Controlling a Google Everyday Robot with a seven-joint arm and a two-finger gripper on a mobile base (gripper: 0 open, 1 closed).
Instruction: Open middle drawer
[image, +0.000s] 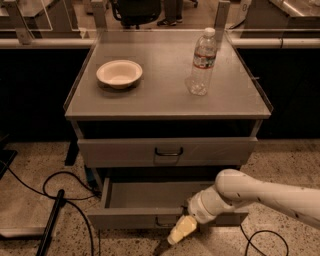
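The middle drawer (132, 218) is a grey metal drawer below the top one. It stands pulled out toward me, with its shallow grey tray (150, 194) showing. Its small dark handle (163, 220) sits at the centre of the low front. My gripper (181, 230), pale yellow at the end of a white arm (250, 192), is at the drawer's front, just right of the handle and touching it or nearly so. The arm reaches in from the lower right and covers the right part of the drawer front.
The top drawer (120, 152), with its loop handle (168, 151), sits slightly out under the cabinet top (165, 97). A white bowl (119, 73) and a clear water bottle (202, 63) stand on top. Black cables (60, 192) lie on the speckled floor at left.
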